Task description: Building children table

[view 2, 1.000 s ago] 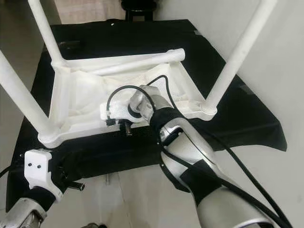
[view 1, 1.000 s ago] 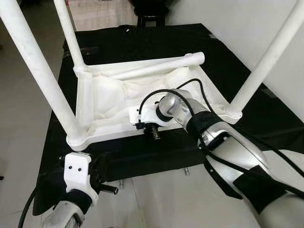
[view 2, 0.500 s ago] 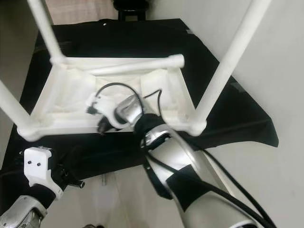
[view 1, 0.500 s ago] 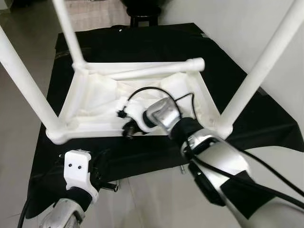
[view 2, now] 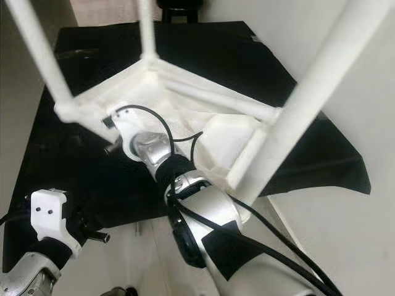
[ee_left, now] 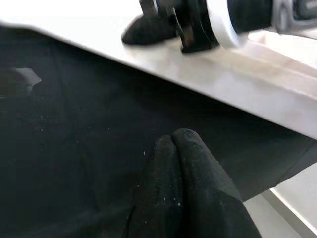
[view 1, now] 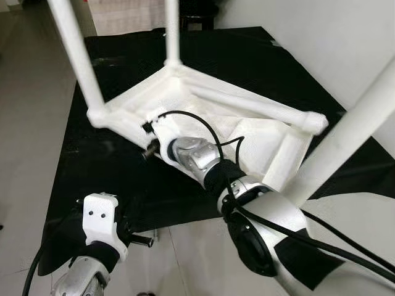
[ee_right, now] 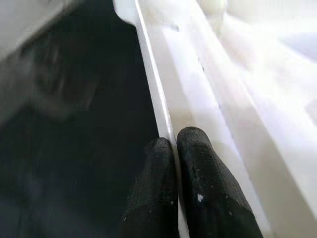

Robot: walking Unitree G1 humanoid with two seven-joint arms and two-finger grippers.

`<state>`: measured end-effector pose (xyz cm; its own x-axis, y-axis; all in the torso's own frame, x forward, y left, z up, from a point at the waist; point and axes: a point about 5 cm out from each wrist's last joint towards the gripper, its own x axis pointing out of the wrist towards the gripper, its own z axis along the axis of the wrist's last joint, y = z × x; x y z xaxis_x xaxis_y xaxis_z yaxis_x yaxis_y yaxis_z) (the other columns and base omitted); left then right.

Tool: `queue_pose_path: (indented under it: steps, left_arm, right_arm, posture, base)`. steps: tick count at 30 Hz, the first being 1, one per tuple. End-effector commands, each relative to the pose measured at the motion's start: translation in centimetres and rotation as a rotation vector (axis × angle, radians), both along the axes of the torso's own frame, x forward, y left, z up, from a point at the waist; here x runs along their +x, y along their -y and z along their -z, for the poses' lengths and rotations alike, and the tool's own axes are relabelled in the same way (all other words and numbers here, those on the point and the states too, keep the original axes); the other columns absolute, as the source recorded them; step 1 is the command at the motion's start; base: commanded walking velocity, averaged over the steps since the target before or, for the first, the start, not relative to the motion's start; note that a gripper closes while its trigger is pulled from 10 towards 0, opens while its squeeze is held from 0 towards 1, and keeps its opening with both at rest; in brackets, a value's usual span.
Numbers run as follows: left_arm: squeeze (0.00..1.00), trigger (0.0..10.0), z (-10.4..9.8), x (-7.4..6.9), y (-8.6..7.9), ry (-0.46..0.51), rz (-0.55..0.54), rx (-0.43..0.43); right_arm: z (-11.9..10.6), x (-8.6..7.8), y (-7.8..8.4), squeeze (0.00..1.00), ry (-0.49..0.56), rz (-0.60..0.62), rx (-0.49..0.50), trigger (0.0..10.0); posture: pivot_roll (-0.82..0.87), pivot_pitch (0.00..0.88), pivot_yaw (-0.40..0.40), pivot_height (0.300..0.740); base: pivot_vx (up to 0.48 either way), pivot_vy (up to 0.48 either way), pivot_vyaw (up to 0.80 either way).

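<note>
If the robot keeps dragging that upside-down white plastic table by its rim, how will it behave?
The upside-down white plastic table looks rigid and probably light. The right end effector pinches only a thin rim, so it may pivot. Its long legs might make it tip.

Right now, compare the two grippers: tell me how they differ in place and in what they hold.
The right gripper is clamped on the thin rim of the upturned white table; the left gripper is shut on nothing. The right reaches out over the black cloth to the table frame; the left hangs low near the cloth's near edge. Both have black fingers.
</note>
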<state>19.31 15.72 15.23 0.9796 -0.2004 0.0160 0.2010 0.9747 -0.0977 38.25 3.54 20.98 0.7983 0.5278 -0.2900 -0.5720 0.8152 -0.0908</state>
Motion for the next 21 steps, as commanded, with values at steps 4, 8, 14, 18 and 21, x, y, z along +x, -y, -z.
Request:
queue_pose_path:
  steps: [4,8,14,18,21]
  left_arm:
    - [0.00,10.0,0.5,-0.1,-0.1,-0.025,-0.008,-0.001]
    - [0.00,10.0,0.5,0.0,-0.1,-0.023,-0.011,-0.003]
    - [0.00,10.0,0.5,0.1,-0.2,-0.021,-0.012,-0.006]
    - [0.00,10.0,0.5,0.3,-0.4,-0.019,-0.011,-0.004]
    - [0.00,10.0,0.6,0.5,-0.6,-0.017,-0.017,0.004]
  right_arm:
    - [-4.7,-0.8,-2.9,1.00,0.119,-0.054,0.261,10.0]
    - [-5.3,-1.9,-4.2,1.00,0.140,-0.174,0.345,10.0]
    - [-4.7,-2.8,-3.8,1.00,0.226,-0.300,0.337,10.0]
    - [-2.7,-3.9,-1.1,0.23,0.285,-0.459,0.313,10.0]
    - [-0.4,-4.4,2.1,0.00,0.288,-0.503,0.244,10.0]
  posture:
    - [0.02,0.140,-0.095,0.740]
    - [0.01,0.142,-0.093,0.740]
    - [-0.01,0.139,-0.088,0.740]
    - [-0.03,0.138,-0.082,0.740]
    - [-0.03,0.133,-0.083,0.740]
  base:
    - [0.000,0.000,0.00]
    - [0.000,0.000,0.00]
    - [0.000,0.000,0.00]
    - [0.000,0.000,0.00]
    - [0.000,0.000,0.00]
